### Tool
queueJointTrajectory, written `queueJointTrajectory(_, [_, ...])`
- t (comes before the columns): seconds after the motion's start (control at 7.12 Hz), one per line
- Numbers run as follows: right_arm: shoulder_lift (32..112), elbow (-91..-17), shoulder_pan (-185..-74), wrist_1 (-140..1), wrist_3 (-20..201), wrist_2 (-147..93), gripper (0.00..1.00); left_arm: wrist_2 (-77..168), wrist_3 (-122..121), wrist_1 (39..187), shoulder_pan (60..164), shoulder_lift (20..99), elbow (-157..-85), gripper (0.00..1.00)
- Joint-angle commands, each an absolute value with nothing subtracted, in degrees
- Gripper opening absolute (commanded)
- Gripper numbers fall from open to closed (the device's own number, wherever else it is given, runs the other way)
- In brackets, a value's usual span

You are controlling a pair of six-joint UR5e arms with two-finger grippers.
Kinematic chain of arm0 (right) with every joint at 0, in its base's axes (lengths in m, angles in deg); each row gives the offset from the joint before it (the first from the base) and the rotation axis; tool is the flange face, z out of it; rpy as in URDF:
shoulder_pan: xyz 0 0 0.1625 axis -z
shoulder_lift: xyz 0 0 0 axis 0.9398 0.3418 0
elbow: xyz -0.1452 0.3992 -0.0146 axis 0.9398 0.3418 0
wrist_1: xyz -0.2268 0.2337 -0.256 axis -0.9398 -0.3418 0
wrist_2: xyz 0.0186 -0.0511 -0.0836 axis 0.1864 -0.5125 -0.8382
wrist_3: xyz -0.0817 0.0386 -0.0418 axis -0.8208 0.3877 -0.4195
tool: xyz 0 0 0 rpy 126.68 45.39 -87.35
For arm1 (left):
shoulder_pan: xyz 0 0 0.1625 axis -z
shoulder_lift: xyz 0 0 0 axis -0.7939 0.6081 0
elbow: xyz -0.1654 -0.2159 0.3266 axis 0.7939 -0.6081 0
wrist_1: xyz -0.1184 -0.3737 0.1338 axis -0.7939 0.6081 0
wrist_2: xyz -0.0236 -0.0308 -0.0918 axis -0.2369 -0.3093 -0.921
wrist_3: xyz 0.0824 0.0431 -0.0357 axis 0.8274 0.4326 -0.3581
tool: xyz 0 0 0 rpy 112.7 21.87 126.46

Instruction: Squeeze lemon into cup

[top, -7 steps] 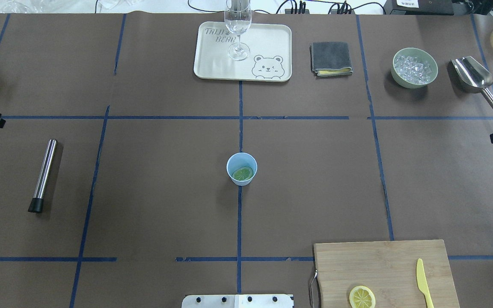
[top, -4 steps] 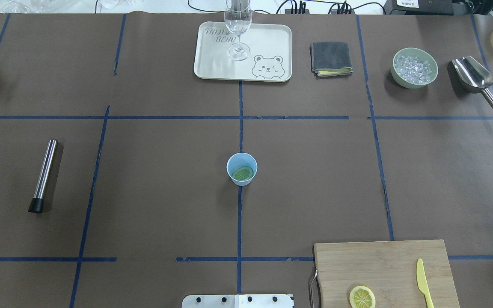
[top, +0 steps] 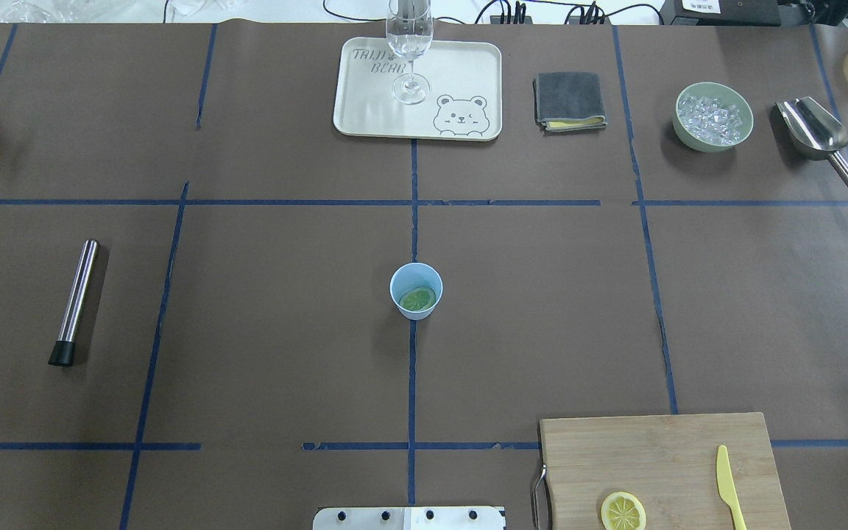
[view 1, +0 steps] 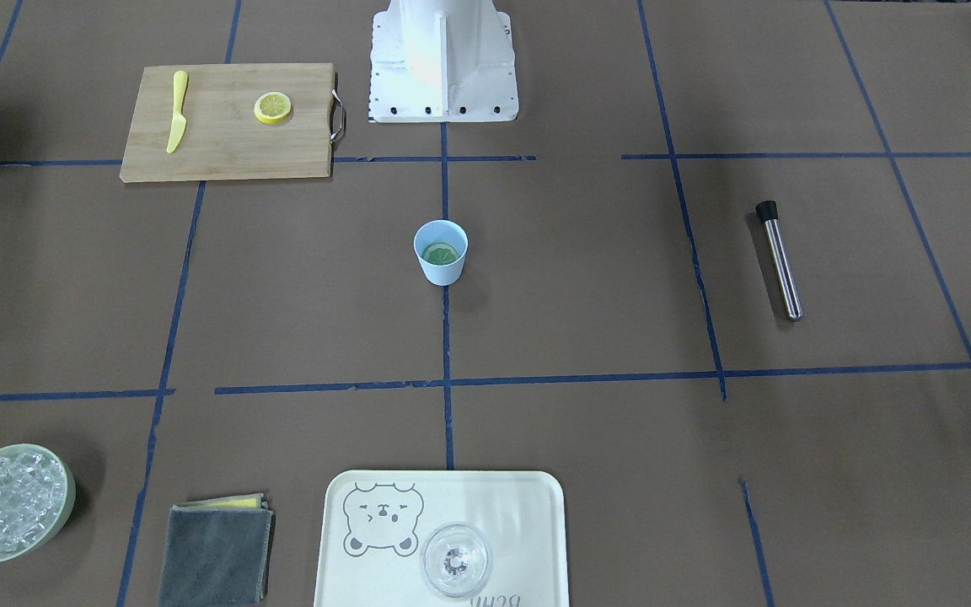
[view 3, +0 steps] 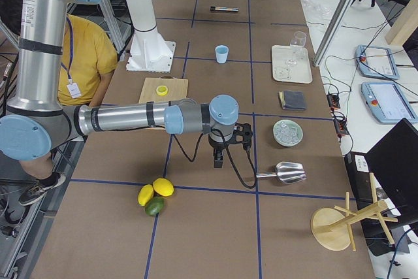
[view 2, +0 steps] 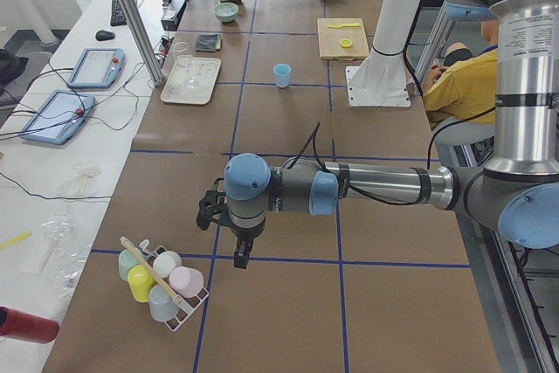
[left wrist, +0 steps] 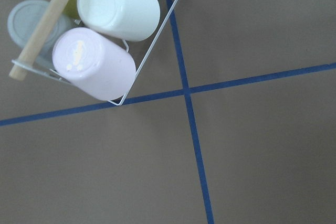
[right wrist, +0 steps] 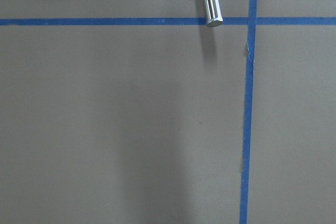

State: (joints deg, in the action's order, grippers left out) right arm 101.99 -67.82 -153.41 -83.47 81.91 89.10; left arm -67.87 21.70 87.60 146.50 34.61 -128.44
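Light-blue cup (top: 405, 280) in the middle holds a lime slice (top: 418, 298), while the left gripper (view 2: 238, 258) and right gripper (view 3: 219, 161) hang over opposite ends, open or closed I cannot tell.

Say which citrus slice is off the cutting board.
The lime slice inside the light-blue cup at table centre. The other slice lies on the wooden board beside the yellow knife.

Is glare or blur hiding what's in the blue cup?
Overhead exterior: even light, sharp; the lime slice inside the cup reads green. Exterior front-facing: robot base blown out white, cup crisp. Side views: cup too small to judge.
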Motion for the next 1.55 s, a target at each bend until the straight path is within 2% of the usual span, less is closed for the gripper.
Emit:
queueJointTrajectory(0.0, [101.98, -67.66, -153.51, -83.71, 82.13, 89.1, 1.0, -67.75, 22.05, 87.63, 146.59, 32.25, -128.96, 1.0])
queueJointTrajectory(0.56, [102.07, -66.69, -153.51, -83.1, 81.6, 89.1, 1.0, -67.4, 22.14, 85.89, 146.24, 34.34, -129.05, 1.0])
queueJointTrajectory(1.41, [102.51, -66.86, -153.42, -82.74, 81.69, 88.66, 1.0, -67.93, 21.7, 85.7, 143.95, 33.29, -128.7, 1.0])
